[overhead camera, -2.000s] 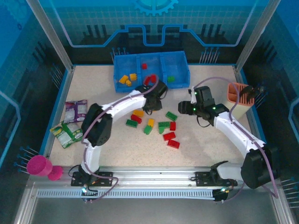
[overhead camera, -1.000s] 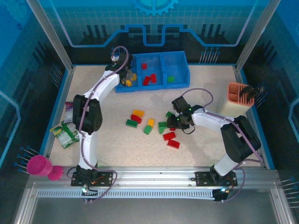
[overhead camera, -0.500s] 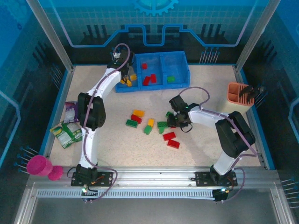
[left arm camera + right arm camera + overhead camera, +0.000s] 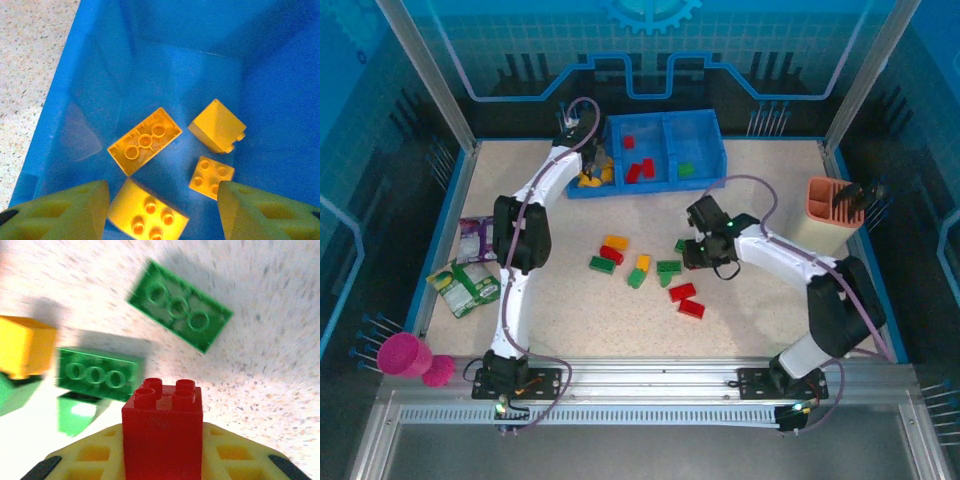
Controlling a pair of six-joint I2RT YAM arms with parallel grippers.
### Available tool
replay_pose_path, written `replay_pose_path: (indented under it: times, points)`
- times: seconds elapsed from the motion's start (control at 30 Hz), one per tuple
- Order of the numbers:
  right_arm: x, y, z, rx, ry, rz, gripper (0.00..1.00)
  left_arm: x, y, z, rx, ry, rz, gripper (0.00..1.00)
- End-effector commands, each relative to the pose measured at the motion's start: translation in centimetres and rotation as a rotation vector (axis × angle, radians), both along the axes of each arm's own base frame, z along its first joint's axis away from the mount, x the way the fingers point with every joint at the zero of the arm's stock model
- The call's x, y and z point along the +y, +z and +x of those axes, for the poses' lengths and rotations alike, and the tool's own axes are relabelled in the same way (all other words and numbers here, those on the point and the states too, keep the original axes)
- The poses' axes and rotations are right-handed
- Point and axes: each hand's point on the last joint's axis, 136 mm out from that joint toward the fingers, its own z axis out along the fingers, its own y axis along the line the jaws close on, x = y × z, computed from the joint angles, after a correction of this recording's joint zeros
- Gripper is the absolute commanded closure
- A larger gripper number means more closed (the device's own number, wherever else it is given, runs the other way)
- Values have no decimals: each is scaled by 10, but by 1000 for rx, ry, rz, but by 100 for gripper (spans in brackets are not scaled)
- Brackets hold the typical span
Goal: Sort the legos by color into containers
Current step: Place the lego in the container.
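The right end effector [image 4: 698, 256] is closed on a red brick [image 4: 162, 432]. The brick stands studs-up between its pads, above the counter [image 4: 770, 190] on the near side of the blue tray [image 4: 660, 188]. The coming move turns on where the tray's middle compartment [image 4: 642, 130] lies, since that one already holds red bricks. From the held brick it lies toward the far edge and a little left, with loose legos between. The brick is a square two-by-two, so it has no long axis to line up, and it should drop in at any rotation. The right arm carries the brick. The left arm is nearer the tray but busy there.

The left end effector [image 4: 162, 207] hangs over the tray's left compartment [image 4: 95, 100] with its fingers spread apart and gripping nothing. Four yellow bricks [image 4: 145, 141] lie on the compartment floor beneath it. The right compartment holds a green brick [image 4: 685, 170].

More red, green and yellow legos [image 4: 670, 268] lie scattered on the counter in front of the tray.

No writing is readable on the studs, and the print on the packets [image 4: 480, 238] to the tray's near left is too small to read.
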Motion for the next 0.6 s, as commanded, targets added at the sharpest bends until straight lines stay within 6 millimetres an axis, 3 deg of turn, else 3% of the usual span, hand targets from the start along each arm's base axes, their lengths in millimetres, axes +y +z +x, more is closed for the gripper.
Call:
replay_pose_path:
  times: [0.0,0.17,0.33,0.43,0.57]
  points:
    - [9,54,10,-110,94,0,78,-5,55,-1,-86,-31,-46,37]
    - [32,95,69,-277,169,-30,78,-20,110,-25,-154,-129,-85,34]
    - [68,126,142,-451,224,-25,78,-9,123,-76,-185,-134,-53,32]
    - [89,122,180,-477,251,-25,78,4,125,-111,-167,-121,-32,31]
    - [111,101,209,-451,274,-19,77,14,129,-149,-153,-120,-29,30]
